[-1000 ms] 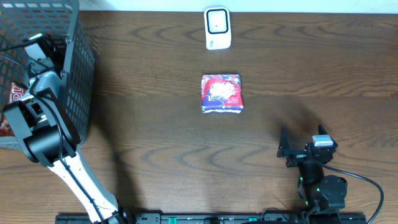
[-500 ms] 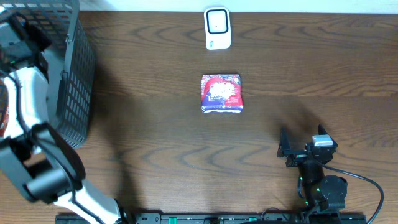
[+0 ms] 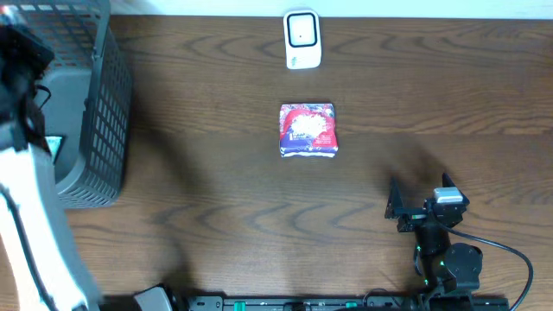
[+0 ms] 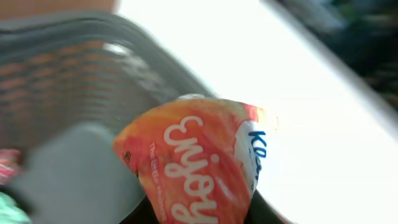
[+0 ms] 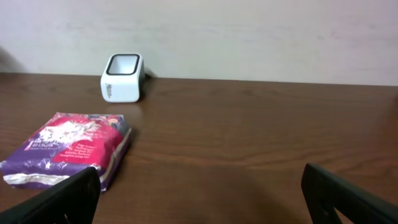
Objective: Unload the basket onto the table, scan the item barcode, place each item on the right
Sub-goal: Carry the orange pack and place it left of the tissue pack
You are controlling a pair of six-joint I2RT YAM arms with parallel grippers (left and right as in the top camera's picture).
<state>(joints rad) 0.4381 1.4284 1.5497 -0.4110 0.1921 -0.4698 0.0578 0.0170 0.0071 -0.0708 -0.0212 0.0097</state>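
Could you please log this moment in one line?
left gripper: holds orange packet, at basket | right gripper: open | purple packet: near scanner | scan: pending

Overhead: basket [image 3: 99,104] upper left of frame, on table [image 3: 216,190]. Scanner [image 3: 302,39] top centre, at table's far edge. Packet [image 3: 308,130] centre, below scanner, apart from it. Right gripper [image 3: 421,193] lower right, well apart from packet. Left wrist view: pouch [image 4: 199,168] lower centre, basket wall behind it, upper left.

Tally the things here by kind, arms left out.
packets: 2, a purple packet and an orange packet
scanner: 1
basket: 1
total: 4, not counting blurred bits inside the basket
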